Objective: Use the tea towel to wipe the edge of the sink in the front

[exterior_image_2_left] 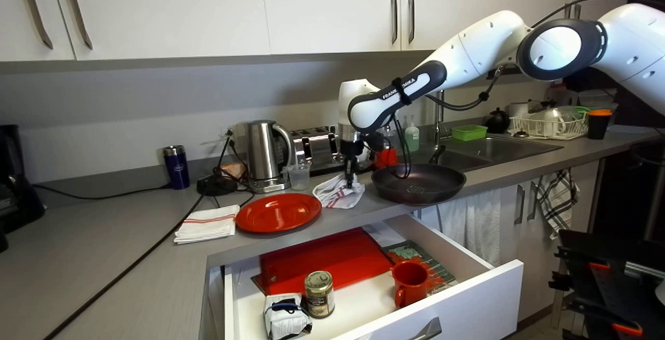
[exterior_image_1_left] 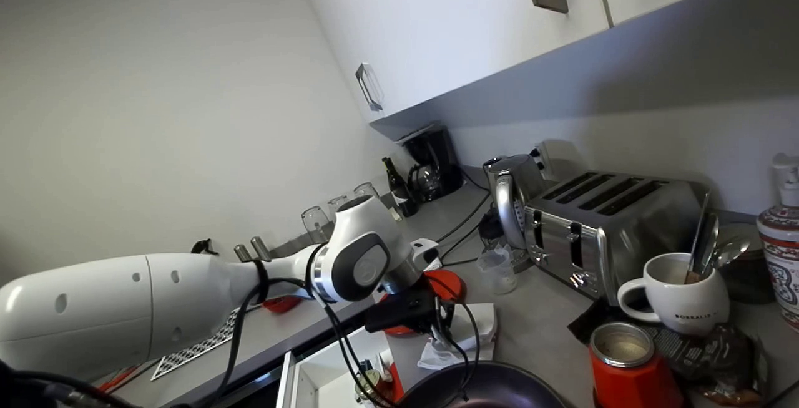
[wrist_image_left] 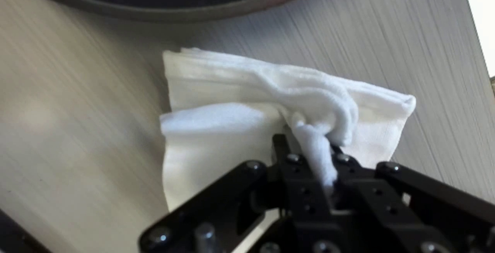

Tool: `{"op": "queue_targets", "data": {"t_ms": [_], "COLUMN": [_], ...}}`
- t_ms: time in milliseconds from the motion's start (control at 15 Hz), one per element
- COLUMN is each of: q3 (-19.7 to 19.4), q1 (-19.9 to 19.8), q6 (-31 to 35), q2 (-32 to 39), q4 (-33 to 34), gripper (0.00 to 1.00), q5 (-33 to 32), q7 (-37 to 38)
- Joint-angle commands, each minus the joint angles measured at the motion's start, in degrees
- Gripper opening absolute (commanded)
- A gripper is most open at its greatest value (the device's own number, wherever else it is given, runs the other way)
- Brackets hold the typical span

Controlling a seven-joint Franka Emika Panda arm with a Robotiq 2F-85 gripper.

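While most of the white tea towel lies on the counter beneath the gripper, a gathered fold, in the wrist view, is pinched between the jaws. Bare counter ahead of the jaws separates the tea towel from the rim of the dark pan; to one side, bare surface runs to the counter's straight edge. In an exterior view, I see the jaws pointing down between the red plate and the pan; the sink lies past the pan, well apart from the jaws, and the open drawer juts out below the counter's front edge. In an exterior view, the toaster and a translucent cup stand on the wall side of the jaws.
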Motion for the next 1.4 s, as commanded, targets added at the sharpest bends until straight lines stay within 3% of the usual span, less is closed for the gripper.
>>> {"op": "queue_targets", "data": {"t_ms": [0, 800, 1333], "q3": [1.0, 1.23, -2.99], "q1": [-0.41, -2.16, -2.63], "q6": [0.64, 11.12, 13.73], "q2": [-3.84, -18.89, -30.15], "q4": [-0.56, -9.29, -23.02], "gripper": [0.07, 0.07, 0.07], "q5": [0.62, 3.63, 4.74], "q7": [-1.17, -0.18, 10.94]}}
